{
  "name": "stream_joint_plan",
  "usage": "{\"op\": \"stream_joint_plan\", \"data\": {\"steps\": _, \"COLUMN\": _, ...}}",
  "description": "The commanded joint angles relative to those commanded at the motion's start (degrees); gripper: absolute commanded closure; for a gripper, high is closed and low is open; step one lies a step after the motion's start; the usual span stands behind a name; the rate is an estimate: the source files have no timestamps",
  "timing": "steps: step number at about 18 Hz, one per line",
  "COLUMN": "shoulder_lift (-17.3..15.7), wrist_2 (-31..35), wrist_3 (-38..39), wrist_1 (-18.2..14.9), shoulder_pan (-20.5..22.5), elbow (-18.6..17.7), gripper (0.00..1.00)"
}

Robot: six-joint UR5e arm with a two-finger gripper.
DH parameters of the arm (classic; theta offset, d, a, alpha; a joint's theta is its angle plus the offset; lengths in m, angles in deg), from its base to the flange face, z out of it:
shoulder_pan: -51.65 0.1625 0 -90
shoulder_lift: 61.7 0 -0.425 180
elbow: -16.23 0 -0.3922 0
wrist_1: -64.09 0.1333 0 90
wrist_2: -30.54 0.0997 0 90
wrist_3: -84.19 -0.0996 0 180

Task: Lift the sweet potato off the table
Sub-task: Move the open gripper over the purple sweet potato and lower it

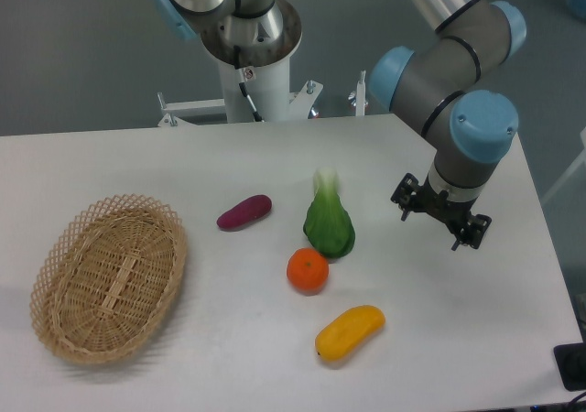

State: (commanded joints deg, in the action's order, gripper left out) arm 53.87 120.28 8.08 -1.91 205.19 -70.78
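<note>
Since nothing is grasped yet, the task looks to be at its very start: the small purple-magenta oblong sweet potato (244,212) lies flat on the large white rectangular table (110,165), untouched. Landmark is the round orange fruit (308,270). The sweet potato sits up and to the left of the orange, near it but clear of it, long axis tilted slightly, right end higher in the picture. The black two-finger gripper (440,216) on the grey-and-blue arm is up and to the right of the orange, well apart from the sweet potato. It holds nothing. Its fingers are parted. Height above the table is unclear.

The green leafy vegetable with a pale stalk (329,223) stands just above the orange, nearly touching it, between gripper and sweet potato. The yellow-orange oblong fruit (350,332) lies below and slightly right of the orange. The oval woven wicker basket (55,330) is far left of the orange, with nothing in it.

Left, by my judgement: everything. Travel across past the green vegetable, line up over the sweet potato, descend, close, lift. Risk: clipping the vegetable on the way.
</note>
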Motion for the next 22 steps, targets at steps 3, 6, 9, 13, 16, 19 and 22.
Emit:
{"op": "stream_joint_plan", "data": {"steps": 3, "shoulder_lift": 0.0, "wrist_2": 0.09, "wrist_3": 0.35, "wrist_1": 0.09, "shoulder_pan": -0.09, "elbow": -0.09, "gripper": 0.0}}
{"op": "stream_joint_plan", "data": {"steps": 6, "shoulder_lift": -0.44, "wrist_2": -0.35, "wrist_3": 1.23, "wrist_1": 0.0, "shoulder_pan": -0.09, "elbow": -0.09, "gripper": 0.0}}
{"op": "stream_joint_plan", "data": {"steps": 9, "shoulder_lift": -1.58, "wrist_2": -0.35, "wrist_3": 4.82, "wrist_1": -0.35, "shoulder_pan": -0.61, "elbow": -1.66, "gripper": 0.0}}
{"op": "stream_joint_plan", "data": {"steps": 13, "shoulder_lift": -5.44, "wrist_2": -0.7, "wrist_3": 5.54, "wrist_1": -0.35, "shoulder_pan": -1.4, "elbow": -7.63, "gripper": 0.0}}
{"op": "stream_joint_plan", "data": {"steps": 16, "shoulder_lift": -8.69, "wrist_2": -0.79, "wrist_3": 5.54, "wrist_1": -0.09, "shoulder_pan": -3.07, "elbow": -12.99, "gripper": 0.0}}
{"op": "stream_joint_plan", "data": {"steps": 19, "shoulder_lift": -11.16, "wrist_2": -0.79, "wrist_3": 6.85, "wrist_1": -0.17, "shoulder_pan": -5.79, "elbow": -16.69, "gripper": 0.0}}
{"op": "stream_joint_plan", "data": {"steps": 22, "shoulder_lift": -11.6, "wrist_2": -2.19, "wrist_3": 9.39, "wrist_1": -0.09, "shoulder_pan": -9.04, "elbow": -18.63, "gripper": 0.0}}
